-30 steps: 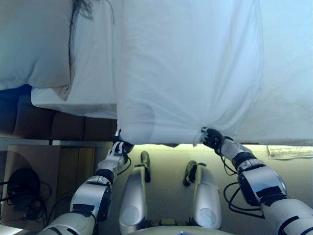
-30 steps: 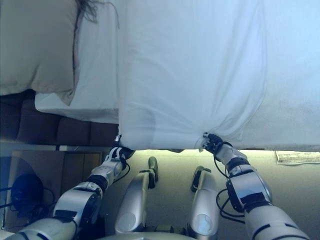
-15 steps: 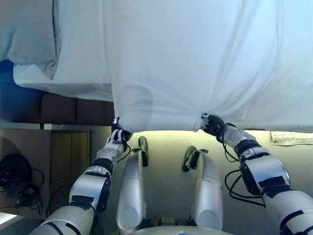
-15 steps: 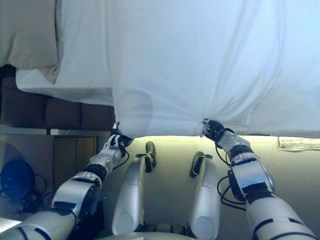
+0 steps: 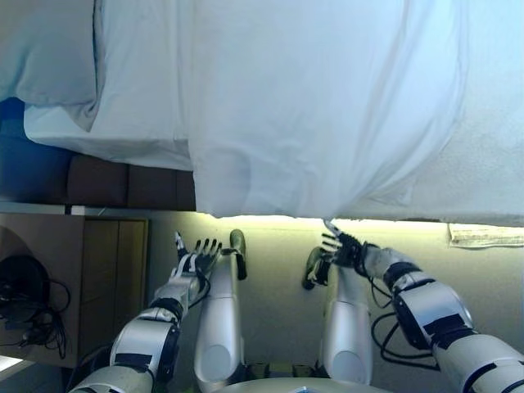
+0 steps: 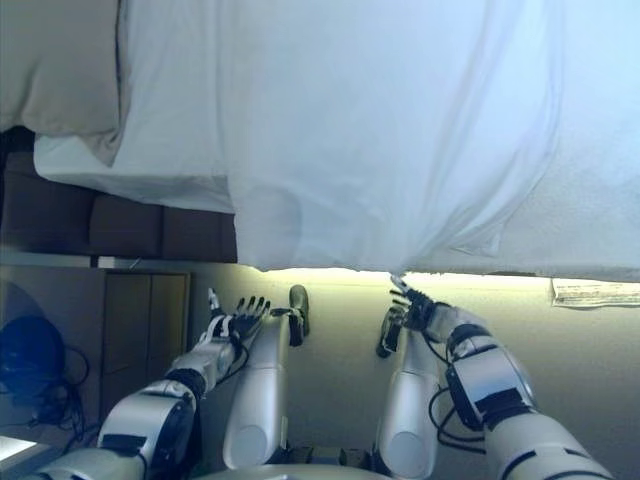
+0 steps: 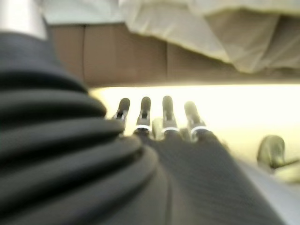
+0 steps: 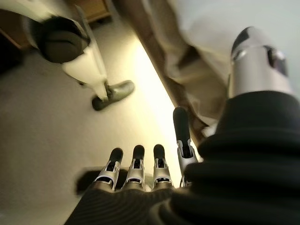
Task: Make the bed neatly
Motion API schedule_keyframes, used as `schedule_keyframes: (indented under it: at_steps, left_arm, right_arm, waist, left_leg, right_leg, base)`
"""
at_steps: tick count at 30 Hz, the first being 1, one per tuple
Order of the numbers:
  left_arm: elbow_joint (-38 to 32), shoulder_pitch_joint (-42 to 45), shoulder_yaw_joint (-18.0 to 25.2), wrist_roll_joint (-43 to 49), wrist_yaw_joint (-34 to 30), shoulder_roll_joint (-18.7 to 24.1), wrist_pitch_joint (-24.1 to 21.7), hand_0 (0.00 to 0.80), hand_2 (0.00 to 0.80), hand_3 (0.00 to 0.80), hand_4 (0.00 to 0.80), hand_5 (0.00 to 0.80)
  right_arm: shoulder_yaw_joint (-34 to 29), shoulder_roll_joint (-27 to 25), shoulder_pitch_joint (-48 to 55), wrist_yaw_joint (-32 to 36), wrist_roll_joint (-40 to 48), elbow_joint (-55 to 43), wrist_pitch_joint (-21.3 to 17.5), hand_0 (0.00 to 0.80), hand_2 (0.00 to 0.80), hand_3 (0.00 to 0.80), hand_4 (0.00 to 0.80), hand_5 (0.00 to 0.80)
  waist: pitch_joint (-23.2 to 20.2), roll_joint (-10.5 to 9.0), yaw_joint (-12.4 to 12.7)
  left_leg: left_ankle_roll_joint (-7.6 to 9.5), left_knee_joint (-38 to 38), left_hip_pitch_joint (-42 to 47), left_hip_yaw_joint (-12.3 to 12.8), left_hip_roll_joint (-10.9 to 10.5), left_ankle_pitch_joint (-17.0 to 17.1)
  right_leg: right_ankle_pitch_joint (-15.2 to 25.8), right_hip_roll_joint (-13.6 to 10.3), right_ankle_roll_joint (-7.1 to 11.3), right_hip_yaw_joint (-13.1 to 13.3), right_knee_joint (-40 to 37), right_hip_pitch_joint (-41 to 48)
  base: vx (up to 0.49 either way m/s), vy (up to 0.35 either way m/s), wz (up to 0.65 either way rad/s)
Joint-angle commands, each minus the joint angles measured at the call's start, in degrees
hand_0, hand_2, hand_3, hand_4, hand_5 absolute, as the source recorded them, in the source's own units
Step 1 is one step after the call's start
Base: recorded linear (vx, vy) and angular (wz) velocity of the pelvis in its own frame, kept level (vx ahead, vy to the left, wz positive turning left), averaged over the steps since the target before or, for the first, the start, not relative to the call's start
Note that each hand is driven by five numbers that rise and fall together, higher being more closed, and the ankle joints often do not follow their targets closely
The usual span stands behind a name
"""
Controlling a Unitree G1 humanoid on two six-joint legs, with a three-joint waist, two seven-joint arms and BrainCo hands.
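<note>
white sheet (image 5: 327,106) hangs free; left hand (image 5: 193,260) and right hand (image 5: 344,248) spread empty

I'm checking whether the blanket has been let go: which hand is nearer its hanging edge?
Right. The right hand is open just under the blanket edge, its fingertip almost reaching it. The left hand is open too, clearly apart from it.

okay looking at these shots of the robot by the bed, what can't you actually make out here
- Top of the bed: the white blanket runs off the upper edge of both eye views, so whether it lies smooth up there is unknown.
- Pillow: cut off by the left and top edges.
- Mattress under the blanket: covered completely.
- Left hand thumb: hidden in its wrist view by the dark cover.
- Right hand: whether its fingertip touches the hem is unclear.
</note>
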Motion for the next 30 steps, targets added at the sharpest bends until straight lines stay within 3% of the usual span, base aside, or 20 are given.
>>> schedule_keyframes:
  at_steps: [1, 4, 6, 10, 14, 20, 30]
  left_arm:
    - [2.33, -0.27, 0.03, 2.77, -0.83, -0.64, 1.74, 0.000, 0.000, 0.000, 0.000, 0.000]
    - [2.44, 0.34, -0.30, 5.25, -2.79, -0.75, 2.84, 0.000, 0.000, 0.000, 0.000, 0.000]
    - [1.35, 1.08, -0.96, 6.89, -8.74, -0.86, 2.66, 0.000, 0.000, 0.000, 0.000, 0.000]
    - [-7.68, 3.78, -4.94, 4.03, -18.98, -2.30, 0.98, 0.000, 0.000, 0.000, 0.000, 0.000]
    - [-13.39, 6.92, -6.84, 3.88, -22.27, -3.19, -0.90, 0.000, 0.000, 0.000, 0.000, 0.000]
    - [-16.11, 8.32, -3.84, 4.54, -30.51, -2.75, -1.90, 0.000, 0.000, 0.000, 0.000, 0.000]
    - [-27.86, 6.38, -2.56, 1.30, -37.37, -1.22, -5.31, 0.000, 0.000, 0.000, 0.000, 0.000]
  right_arm:
    - [-0.67, 0.90, 1.21, 0.96, 1.51, 2.00, 0.96, 0.000, 0.000, 0.000, 0.000, 0.000]
    - [-0.98, 1.91, 1.94, -0.05, 3.61, 1.67, 0.10, 0.000, 0.000, 0.000, 0.000, 0.000]
    - [-1.65, 1.87, 2.92, 0.04, 6.50, 0.89, -2.06, 0.000, 0.000, 0.000, 0.000, 0.000]
    - [-3.22, 2.21, 6.23, -0.54, 13.08, -3.63, -11.43, 0.000, 0.000, 0.000, 0.000, 0.000]
    - [-6.81, 2.38, 8.63, -1.79, 17.88, -6.06, -17.44, 0.000, 0.000, 0.000, 0.000, 0.000]
    - [-13.22, -1.53, 8.18, -2.31, 24.33, -3.82, -16.13, 0.000, 0.000, 0.000, 0.000, 0.000]
    - [-16.94, -5.74, 4.31, -7.52, 34.72, -2.24, -13.79, 0.000, 0.000, 0.000, 0.000, 0.000]
  waist:
    - [-1.72, -1.61, 2.36]
    - [-2.27, -2.04, 2.53]
    - [-2.65, -2.41, 2.33]
    - [-3.16, -2.66, 1.84]
    - [-3.42, -2.38, 1.93]
    - [-2.22, -1.25, 2.10]
    - [0.88, 1.01, 1.89]
  left_leg:
    - [3.38, 0.33, 5.64, 3.51, -3.14, -6.90]
    - [2.93, -2.69, 8.04, 3.61, -2.87, -5.74]
    - [3.02, -5.83, 10.15, 4.16, -2.82, -3.44]
    - [2.66, -10.62, 14.30, 4.67, -3.04, -2.02]
    - [2.66, -12.34, 16.36, 4.82, -3.38, -1.80]
    - [3.20, -8.80, 16.28, 5.46, -2.83, -3.95]
    - [4.54, -2.69, 9.06, 4.63, -3.68, -7.16]
  right_leg:
    - [9.73, 0.01, 5.53, 1.75, -12.68, 3.71]
    - [10.89, 0.04, 5.93, 1.07, -16.16, 6.13]
    - [13.28, -0.01, 5.73, 0.34, -20.06, 8.34]
    - [15.38, 0.65, 6.55, 0.18, -25.70, 12.56]
    - [16.18, 0.59, 7.06, -0.52, -27.72, 15.15]
    - [14.37, -0.95, 6.48, -1.34, -24.14, 15.61]
    - [11.53, -1.27, 6.63, 2.04, -15.32, 6.61]
  base:
    - [0.026, -0.044, 0.01]
    - [0.028, -0.050, -0.03]
    - [-0.037, -0.044, -0.02]
    - [0.006, -0.039, -0.04]
    - [0.002, -0.008, 0.00]
    - [0.060, -0.004, -0.08]
    - [0.003, -0.040, -0.04]
